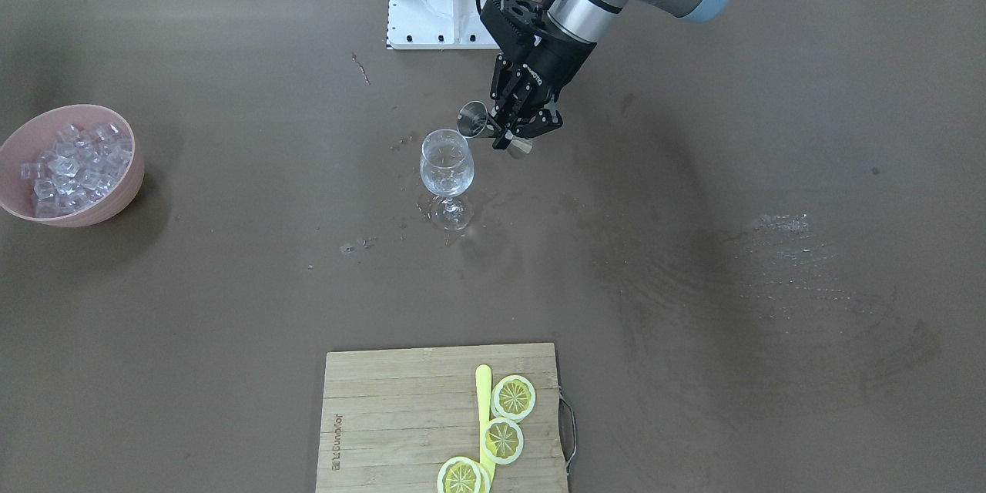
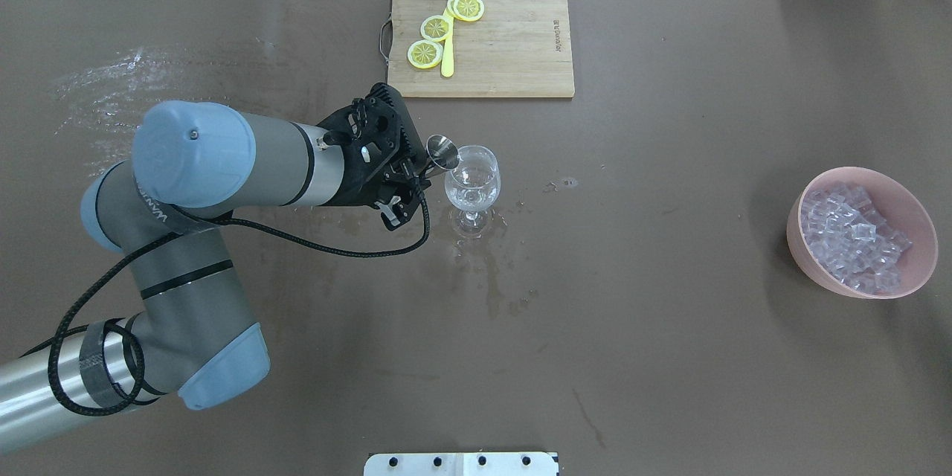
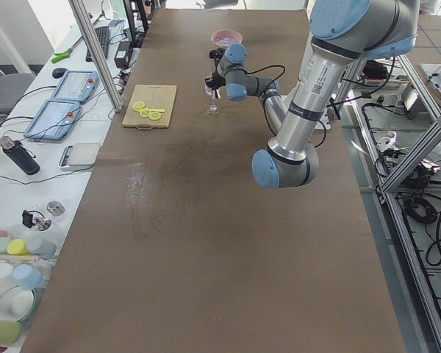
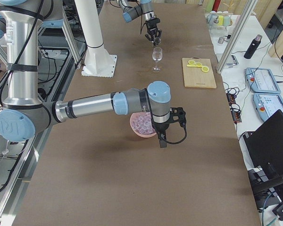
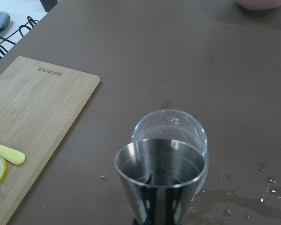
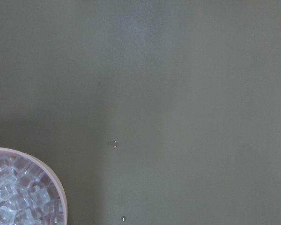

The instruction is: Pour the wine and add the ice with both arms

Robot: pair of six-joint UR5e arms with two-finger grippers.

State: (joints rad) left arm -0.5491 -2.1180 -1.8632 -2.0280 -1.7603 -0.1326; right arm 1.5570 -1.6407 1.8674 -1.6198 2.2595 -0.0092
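Brown table, jigger over wine glass.

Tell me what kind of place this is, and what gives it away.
Likely a robotics lab staged as a drinks bench: robot arms over a long brown table, teach pendants on a side bench, plus a wine glass, a bowl of ice and lemon slices.

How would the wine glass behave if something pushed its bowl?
Likely tippy: the glass has a wide bowl on a thin stem and small foot, so a high push, say from the jigger in the left claw at its rim, could topple it. The table looks wet around the foot, so a low push may slide it. Probably fragile: thin, clear.
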